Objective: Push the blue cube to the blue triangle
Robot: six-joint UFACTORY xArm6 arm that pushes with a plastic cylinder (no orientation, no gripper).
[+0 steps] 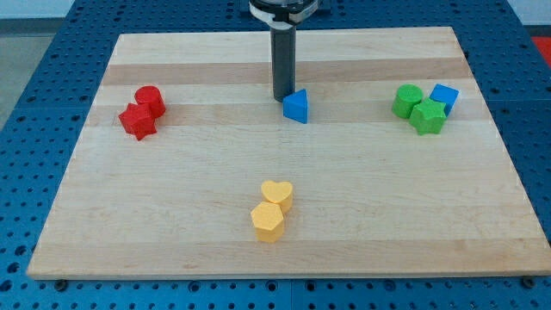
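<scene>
Where wood lies smooth, tip (281, 97) beside blue triangle (296, 107)

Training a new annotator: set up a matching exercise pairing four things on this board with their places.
Things:
1. blue cube
2. blue triangle
3. red blocks
4. yellow blocks

Places:
A. the view's left
B. beside my tip, top centre
C. bottom centre
D. the view's right, touching the green blocks

Pairs: 1-D, 2-B, 3-A, 4-C
</scene>
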